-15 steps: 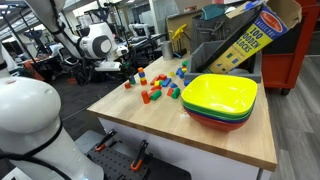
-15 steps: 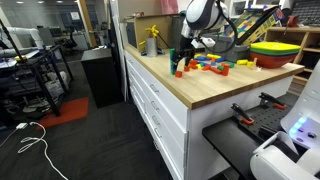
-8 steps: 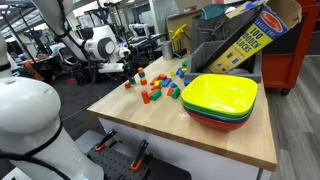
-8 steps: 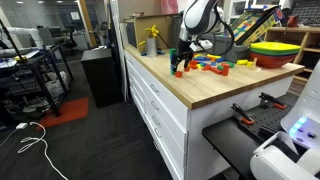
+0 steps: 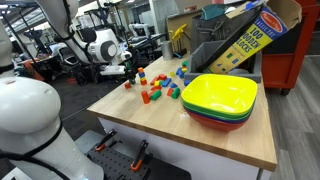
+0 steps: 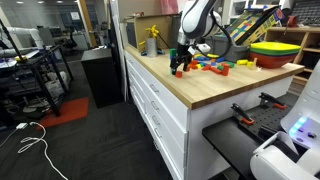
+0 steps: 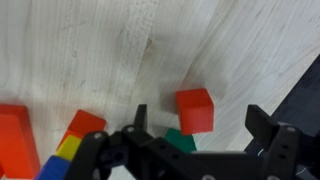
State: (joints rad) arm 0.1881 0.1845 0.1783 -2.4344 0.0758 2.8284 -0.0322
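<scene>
My gripper (image 7: 200,120) is open, its two black fingers (image 7: 262,122) standing on either side of a red cube (image 7: 195,108) on the wooden table (image 7: 90,50). A green block (image 7: 180,141) lies just beside the cube, partly hidden by the gripper body. In both exterior views the gripper (image 5: 127,72) (image 6: 180,63) hangs low over the red cube (image 5: 128,84) (image 6: 179,72), at the end of the block scatter near the table edge. Whether the fingers touch the cube cannot be told.
Several coloured blocks (image 5: 160,88) (image 6: 212,65) lie mid-table; more show in the wrist view (image 7: 75,130). A stack of coloured bowls (image 5: 220,100) (image 6: 275,50), a wooden-blocks box (image 5: 245,40) and a yellow object (image 5: 178,38) stand nearby.
The gripper has moved a little lower and toward the red cube at the table's edge. The blocks have not moved.
</scene>
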